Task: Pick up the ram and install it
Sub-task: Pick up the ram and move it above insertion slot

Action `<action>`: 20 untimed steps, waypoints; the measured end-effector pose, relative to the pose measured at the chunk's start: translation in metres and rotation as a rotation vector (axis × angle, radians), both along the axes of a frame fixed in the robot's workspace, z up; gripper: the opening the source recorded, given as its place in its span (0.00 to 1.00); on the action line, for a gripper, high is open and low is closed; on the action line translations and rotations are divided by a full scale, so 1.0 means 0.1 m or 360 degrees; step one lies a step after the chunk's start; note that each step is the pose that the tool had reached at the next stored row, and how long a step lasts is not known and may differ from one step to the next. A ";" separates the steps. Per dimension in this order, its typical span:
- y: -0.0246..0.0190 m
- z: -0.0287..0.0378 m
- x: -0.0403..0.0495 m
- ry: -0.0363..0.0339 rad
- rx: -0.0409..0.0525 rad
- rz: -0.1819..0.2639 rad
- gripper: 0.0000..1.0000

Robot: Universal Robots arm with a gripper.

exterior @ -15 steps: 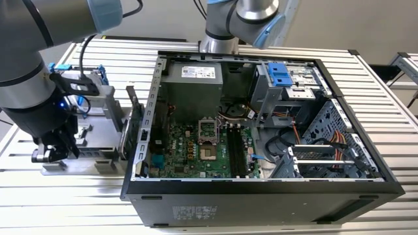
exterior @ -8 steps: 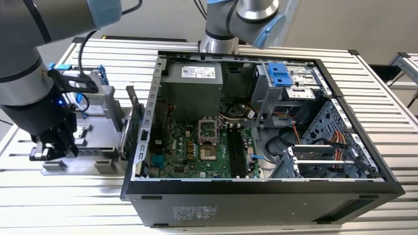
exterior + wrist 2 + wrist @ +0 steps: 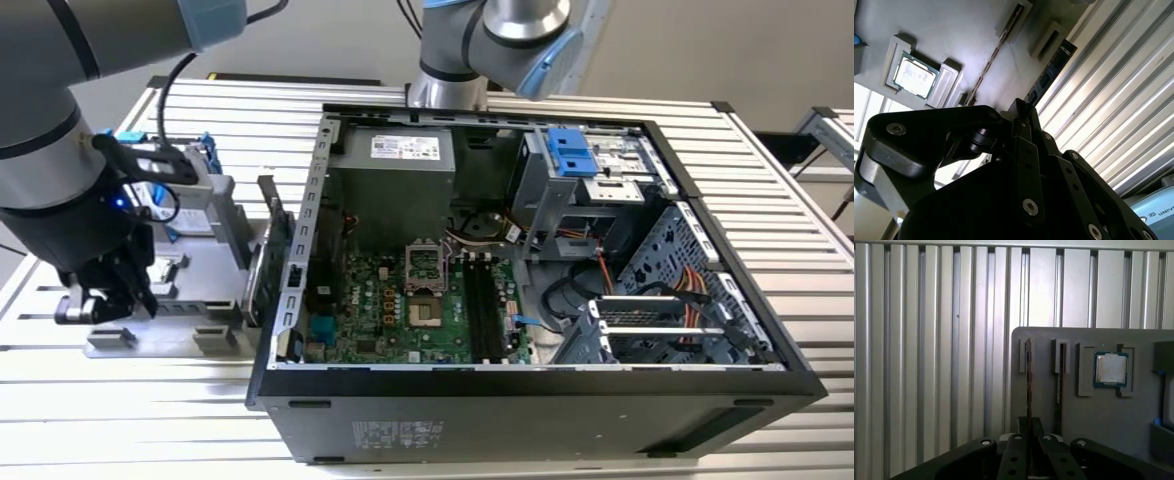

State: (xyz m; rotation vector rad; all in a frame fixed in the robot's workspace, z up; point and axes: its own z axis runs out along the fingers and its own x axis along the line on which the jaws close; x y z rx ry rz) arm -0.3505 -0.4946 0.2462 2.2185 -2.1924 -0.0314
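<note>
The ram [image 3: 1029,380] is held on its edge in my gripper above the grey holder tray [image 3: 1094,412], lifted out of the slot closest to the tray's edge. In the second wrist view it is the dark stick with chips [image 3: 1054,67]. My gripper [image 3: 1029,421] sits over this ram's middle with its fingers shut on the thin board. The fingertips [image 3: 1021,107] meet near the stick's middle. In the exterior view the gripper [image 3: 107,300] hangs low over the tray [image 3: 160,342] at the exterior view's left, beside the open computer case [image 3: 534,400].
A second thin stick [image 3: 1059,385] stands in the neighbouring slot. A square silver processor [image 3: 1110,368] lies in a pocket of the tray. Inside the case, the motherboard's long black memory slots [image 3: 483,310] run beside the processor socket [image 3: 422,265]. The table is ribbed metal [image 3: 929,365].
</note>
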 end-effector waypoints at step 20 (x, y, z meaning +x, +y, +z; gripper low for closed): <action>0.000 0.188 0.000 0.0000 0.0000 0.0000 0.00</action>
